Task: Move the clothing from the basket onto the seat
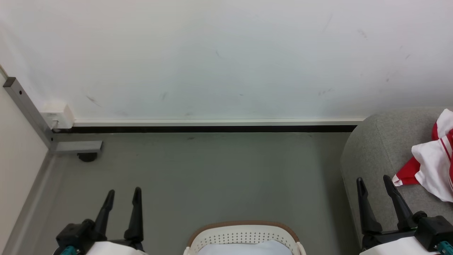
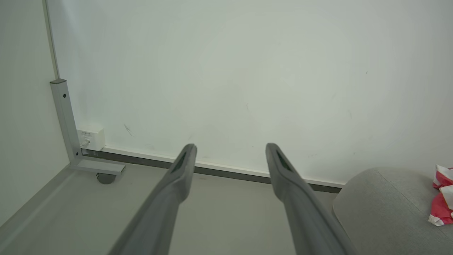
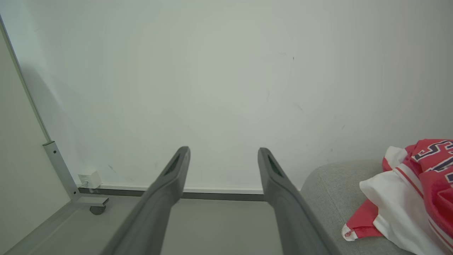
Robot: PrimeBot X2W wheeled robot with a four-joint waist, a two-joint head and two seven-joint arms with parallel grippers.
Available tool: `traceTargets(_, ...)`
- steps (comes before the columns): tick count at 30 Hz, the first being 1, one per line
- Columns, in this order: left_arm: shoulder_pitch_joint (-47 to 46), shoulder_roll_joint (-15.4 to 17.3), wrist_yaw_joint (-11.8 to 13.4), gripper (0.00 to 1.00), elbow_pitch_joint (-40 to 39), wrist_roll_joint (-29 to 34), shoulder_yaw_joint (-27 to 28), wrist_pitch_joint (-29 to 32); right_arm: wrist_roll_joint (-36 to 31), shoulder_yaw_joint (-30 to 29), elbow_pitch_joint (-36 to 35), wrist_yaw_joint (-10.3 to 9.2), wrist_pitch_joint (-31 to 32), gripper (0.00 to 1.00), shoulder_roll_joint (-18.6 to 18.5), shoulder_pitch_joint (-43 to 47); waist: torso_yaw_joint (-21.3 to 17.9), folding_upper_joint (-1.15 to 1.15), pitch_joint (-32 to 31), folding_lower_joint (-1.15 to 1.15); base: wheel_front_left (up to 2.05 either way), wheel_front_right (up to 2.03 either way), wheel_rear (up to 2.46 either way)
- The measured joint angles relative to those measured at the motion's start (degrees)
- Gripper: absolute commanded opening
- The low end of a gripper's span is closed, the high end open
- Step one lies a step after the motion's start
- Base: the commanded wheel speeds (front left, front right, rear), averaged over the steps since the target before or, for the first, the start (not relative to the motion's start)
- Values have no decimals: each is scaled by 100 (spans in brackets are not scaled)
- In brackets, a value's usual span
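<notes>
The cream basket [image 1: 244,235] with its brown rim sits at the bottom centre of the head view; only its far wall and a pale inside show. Red and white clothing [image 1: 433,164] lies on the grey seat [image 1: 375,148] at the right, also seen as clothing [image 3: 410,198] on the seat [image 3: 329,187] in the right wrist view, and clothing [image 2: 442,198] on the seat [image 2: 382,205] in the left wrist view. My left gripper [image 1: 124,194] stands open left of the basket, holding nothing. My right gripper [image 1: 374,181] stands open over the seat's near edge, just left of the clothing, holding nothing.
A white wall with a dark baseboard [image 1: 212,129] runs across ahead. A grey metal frame leg [image 1: 32,113] with a caster [image 1: 87,156] and a white wall box [image 1: 56,115] stand at the left. Grey floor [image 1: 219,177] lies between basket and wall.
</notes>
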Motion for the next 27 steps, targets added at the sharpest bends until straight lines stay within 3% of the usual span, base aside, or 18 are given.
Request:
traceTargets(14, -10, -90, -93, 100, 94, 99, 107, 0, 3, 40, 21, 0, 0, 100, 29, -9, -19, 0, -15, 0, 0, 0, 0)
traceTargets(15, -5, -96, -94, 0, 121, 94, 108, 0, 4, 40, 32, 0, 1, 0, 32, -4, -20, 0, -16, 0, 0, 0, 0)
traceTargets(20, 141, -169, -93, 0, 359, 24, 93, 51, 56, 63, 249, 1, 38, 0, 90, 188, -18, 0, -16, 0, 0, 0, 0)
traceTargets(27, 137, -170, -93, 0, 374, -678, 168, 276, 761, -24, 259, 1, 234, 0, 93, 208, 1, 0, -9, 0, 0, 0, 0)
